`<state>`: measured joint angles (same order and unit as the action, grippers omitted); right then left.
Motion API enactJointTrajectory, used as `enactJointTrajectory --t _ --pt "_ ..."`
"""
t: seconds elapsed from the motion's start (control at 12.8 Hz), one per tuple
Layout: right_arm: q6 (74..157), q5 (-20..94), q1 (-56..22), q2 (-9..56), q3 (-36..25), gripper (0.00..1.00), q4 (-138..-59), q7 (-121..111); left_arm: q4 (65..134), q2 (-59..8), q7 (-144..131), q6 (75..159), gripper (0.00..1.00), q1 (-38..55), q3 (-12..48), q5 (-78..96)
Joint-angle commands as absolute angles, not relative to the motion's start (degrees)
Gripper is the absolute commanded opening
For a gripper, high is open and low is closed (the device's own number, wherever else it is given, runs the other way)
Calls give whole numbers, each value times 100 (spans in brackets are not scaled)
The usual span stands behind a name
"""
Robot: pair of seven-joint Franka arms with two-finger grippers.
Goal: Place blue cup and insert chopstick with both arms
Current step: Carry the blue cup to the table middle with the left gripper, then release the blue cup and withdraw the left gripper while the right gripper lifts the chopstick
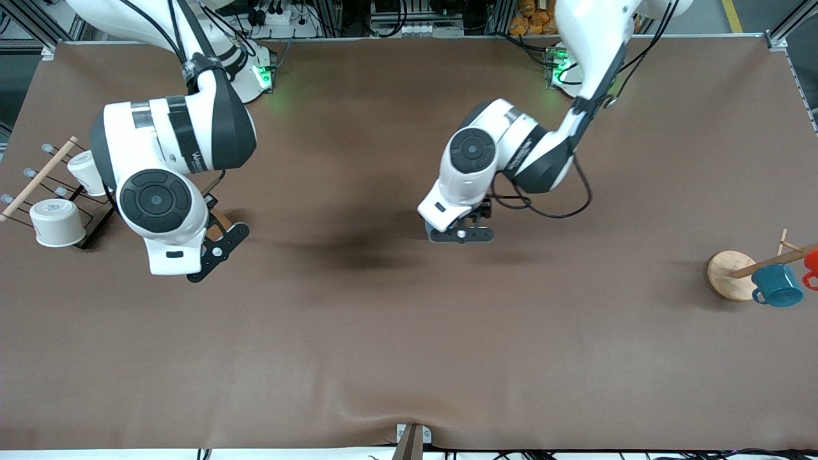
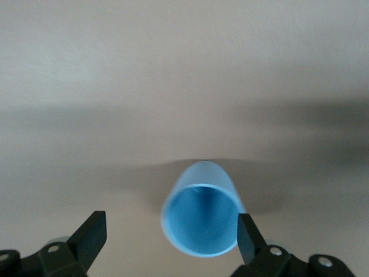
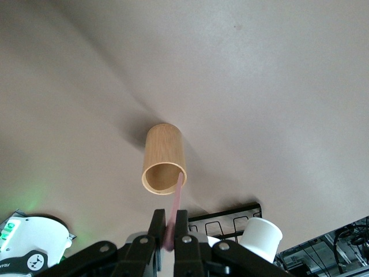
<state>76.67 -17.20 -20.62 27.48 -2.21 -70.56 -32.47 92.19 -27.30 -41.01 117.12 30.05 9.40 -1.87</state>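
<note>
The blue cup (image 2: 202,216) stands upright on the brown table below the fingers of my left gripper (image 2: 170,222). That gripper is open, with its fingers well above the cup's rim. In the front view my left gripper (image 1: 461,233) is well above the table's middle and hides the cup. My right gripper (image 3: 169,216) is shut on the pale-pink chopstick (image 3: 174,205). The chopstick's tip is over the rim of an upright brown cylinder (image 3: 164,158). In the front view my right gripper (image 1: 214,230) hangs over that cylinder (image 1: 222,221), and the chopstick is hidden.
A black wire rack (image 1: 89,220) with white cups (image 1: 56,222) and a wooden rod (image 1: 38,179) stands at the right arm's end. A wooden mug tree (image 1: 732,275) with a teal mug (image 1: 778,285) and a red mug (image 1: 811,262) stands at the left arm's end.
</note>
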Motion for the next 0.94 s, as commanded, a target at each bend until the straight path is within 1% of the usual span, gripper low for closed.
enactJointTrajectory --t 0.0,0.16,0.31,0.62,0.86 --pt "7664 -1392 -2057 2707 -202 0 -6847 -3191 9229 -2023 -4157 11068 100 2393 940 -299" --pt "7865 -837 -2083 2672 -194 0 -6750 -2683 9028 -1733 -4122 10672 100 1823 940 -299" --pt "8216 -598 -2389 2575 -193 0 -6750 -2479 8877 -1504 -3983 10407 100 1347 941 -299" --pt "9034 86 -2733 2575 -202 0 -6767 -2050 8623 -1248 -3245 10258 100 354 949 -299" --pt "9394 114 -3145 2601 -193 0 -6768 -1286 8420 -1003 -2919 9617 100 -16 932 -308"
